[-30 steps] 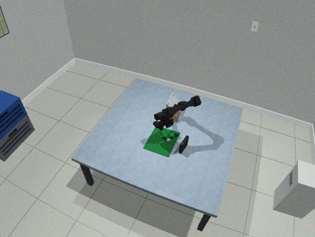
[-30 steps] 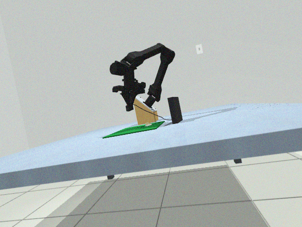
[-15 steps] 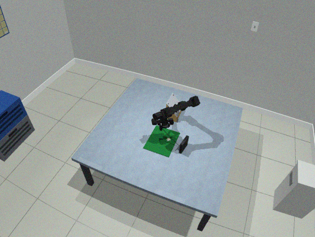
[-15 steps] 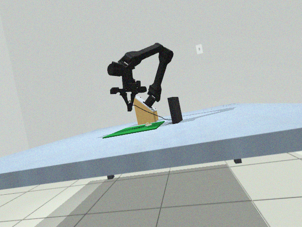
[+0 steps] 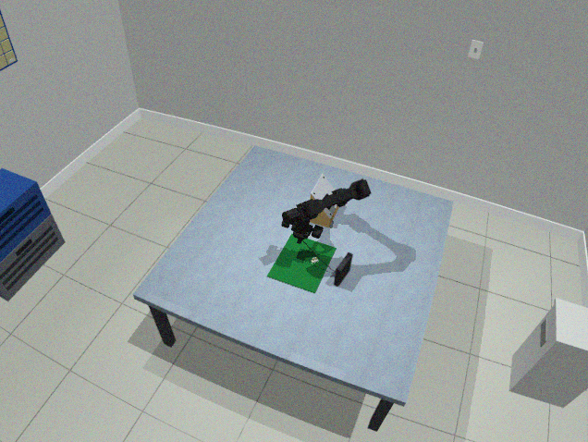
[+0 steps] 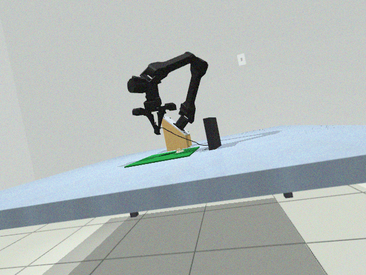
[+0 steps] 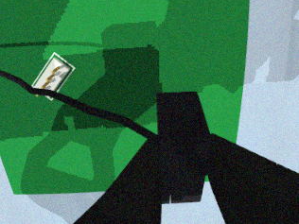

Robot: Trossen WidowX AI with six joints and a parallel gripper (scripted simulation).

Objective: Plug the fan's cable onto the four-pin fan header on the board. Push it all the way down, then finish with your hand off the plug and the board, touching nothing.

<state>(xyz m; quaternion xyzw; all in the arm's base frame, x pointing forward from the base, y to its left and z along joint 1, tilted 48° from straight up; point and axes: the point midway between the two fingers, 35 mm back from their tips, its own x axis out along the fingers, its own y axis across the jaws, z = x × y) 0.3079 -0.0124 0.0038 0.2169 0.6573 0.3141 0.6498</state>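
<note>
My gripper (image 5: 299, 240) (image 6: 157, 131) (image 7: 180, 146) is shut on the black plug (image 7: 180, 114) at the cable's end and holds it in the air above the board. The black cable (image 6: 177, 135) (image 7: 90, 110) runs from the plug to the black fan (image 5: 343, 269) (image 6: 212, 133), which stands upright beside the board. The green board (image 5: 285, 272) (image 6: 141, 161) (image 7: 203, 42) lies on the table. The white four-pin header (image 5: 314, 260) (image 6: 178, 151) (image 7: 53, 76) shows at the upper left in the wrist view, turned at a slant, with the cable crossing in front of its lower end. The plug's underside is hidden.
A wooden block with a sloped white top (image 5: 322, 185) (image 6: 174, 141) stands behind the board, under the arm. The arm's shadow falls across the board and the blue-grey table (image 5: 214, 289) (image 6: 251, 159).
</note>
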